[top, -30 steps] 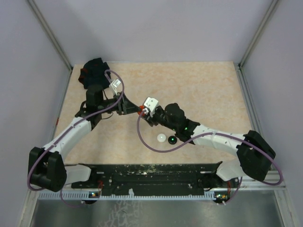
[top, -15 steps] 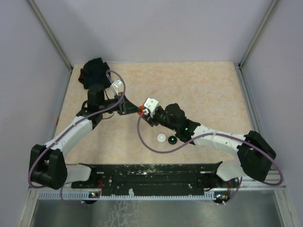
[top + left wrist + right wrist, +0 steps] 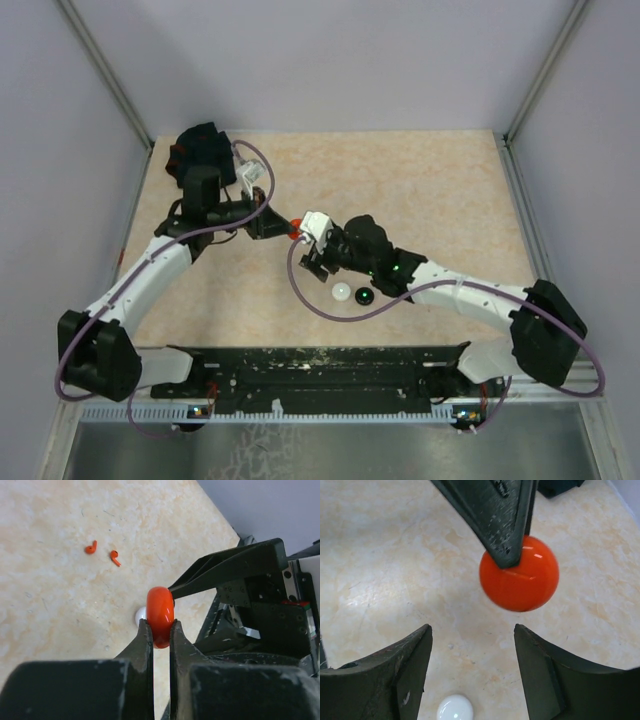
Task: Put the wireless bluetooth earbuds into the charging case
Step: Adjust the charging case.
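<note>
Your left gripper [image 3: 160, 630] is clamped on the round orange charging case [image 3: 160, 609], held edge-on between the two fingers just above the middle of the left wrist view. The case looks closed, so you cannot see whether it holds anything. The two orange earbuds [image 3: 90, 547] lie loose on the table [image 3: 450, 200], side by side in the upper left of that view and well apart from the case.

Your right gripper [image 3: 472, 635] stands with its jaws spread apart and holds nothing, and the case sits just beyond its fingertips. In the overhead view, a white disc [image 3: 342, 292] and a black disc [image 3: 364, 296] lie side by side near the middle, right below the right gripper. A black fabric bundle [image 3: 200, 150] sits at the upper left corner of the table.
</note>
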Robot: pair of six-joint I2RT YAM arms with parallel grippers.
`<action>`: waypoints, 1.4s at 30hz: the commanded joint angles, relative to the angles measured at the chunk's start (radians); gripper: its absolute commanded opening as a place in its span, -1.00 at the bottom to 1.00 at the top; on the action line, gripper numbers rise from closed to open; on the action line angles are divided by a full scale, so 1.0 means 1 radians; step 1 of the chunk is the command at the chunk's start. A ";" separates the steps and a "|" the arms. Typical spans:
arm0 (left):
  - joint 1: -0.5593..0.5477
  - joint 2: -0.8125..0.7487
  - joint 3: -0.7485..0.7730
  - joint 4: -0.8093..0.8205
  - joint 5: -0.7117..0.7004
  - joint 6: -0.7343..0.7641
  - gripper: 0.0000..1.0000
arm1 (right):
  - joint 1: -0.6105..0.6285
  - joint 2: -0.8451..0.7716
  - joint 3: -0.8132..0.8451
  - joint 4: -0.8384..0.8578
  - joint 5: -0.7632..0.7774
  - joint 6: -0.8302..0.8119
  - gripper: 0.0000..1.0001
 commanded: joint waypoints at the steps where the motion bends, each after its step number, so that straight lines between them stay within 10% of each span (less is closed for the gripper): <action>1: -0.007 -0.025 0.079 -0.155 0.004 0.293 -1.00 | -0.034 -0.094 0.078 -0.107 -0.145 0.050 0.33; 13: -0.151 -0.014 0.208 -0.405 0.008 0.642 -1.00 | -0.178 -0.153 0.117 -0.131 -0.519 0.190 0.24; 28: -0.202 -0.002 0.256 -0.522 0.051 0.788 -1.00 | -0.180 -0.108 0.173 -0.274 -0.644 0.096 -0.23; 42: -0.214 -0.001 0.264 -0.540 0.103 0.818 -1.00 | -0.180 -0.071 0.181 -0.292 -0.713 0.073 -0.27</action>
